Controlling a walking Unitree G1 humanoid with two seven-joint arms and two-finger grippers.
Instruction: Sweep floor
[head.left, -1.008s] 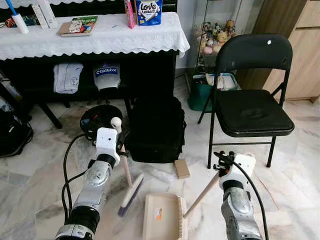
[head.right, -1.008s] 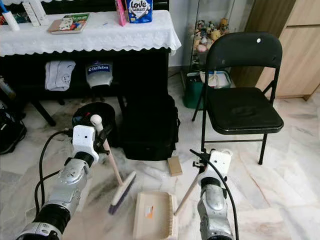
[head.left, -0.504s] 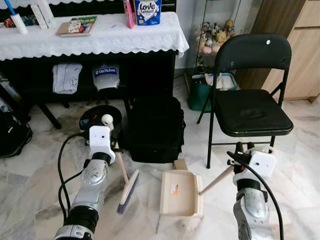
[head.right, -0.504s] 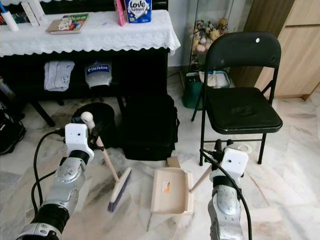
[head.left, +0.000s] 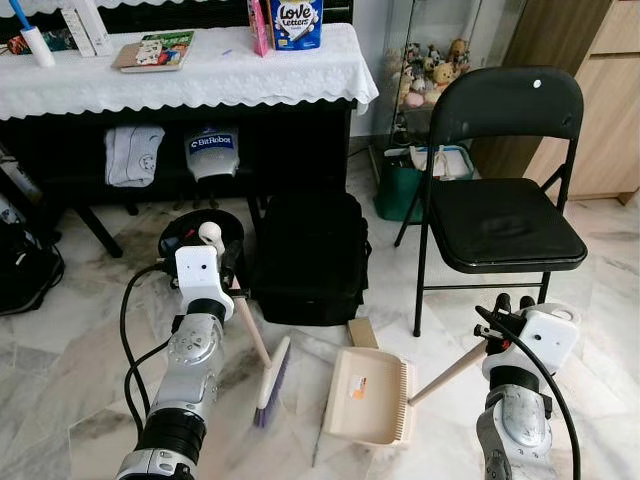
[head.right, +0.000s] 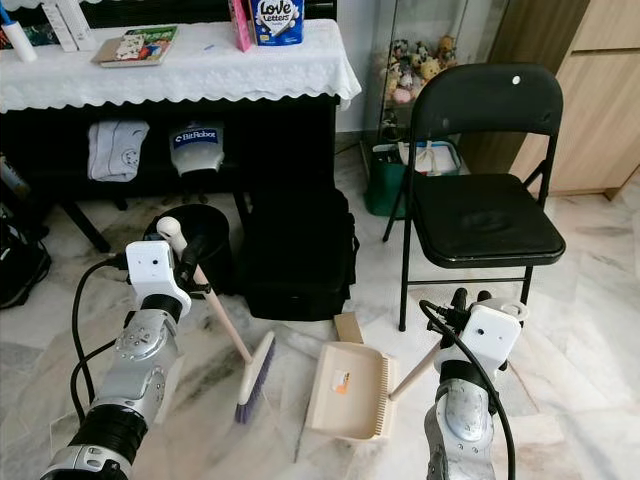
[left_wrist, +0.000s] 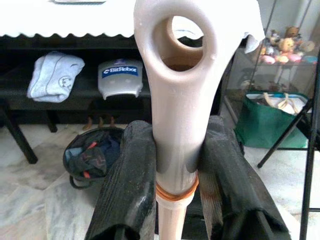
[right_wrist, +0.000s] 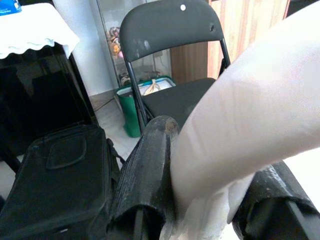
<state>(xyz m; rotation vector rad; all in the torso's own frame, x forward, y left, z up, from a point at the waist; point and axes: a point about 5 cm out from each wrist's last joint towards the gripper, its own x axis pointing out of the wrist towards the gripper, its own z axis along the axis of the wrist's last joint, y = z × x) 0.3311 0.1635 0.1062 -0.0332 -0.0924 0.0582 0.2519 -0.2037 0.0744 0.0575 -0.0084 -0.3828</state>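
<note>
The dustpan (head.left: 368, 396) lies on the floor, its handle clamped in the right gripper (head.left: 510, 306). Beside it, the brush (head.left: 270, 381) is clamped at the handle top by the left gripper (left_wrist: 175, 165). Both are judged light, rigid plastic.

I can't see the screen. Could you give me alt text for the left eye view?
Seen from the robot's head, its left gripper holds a brush by the handle and its right gripper holds the handle of a beige dustpan, both low over a marble floor. Behind stand a black bag, a black folding chair and a table with a white cloth.
</note>
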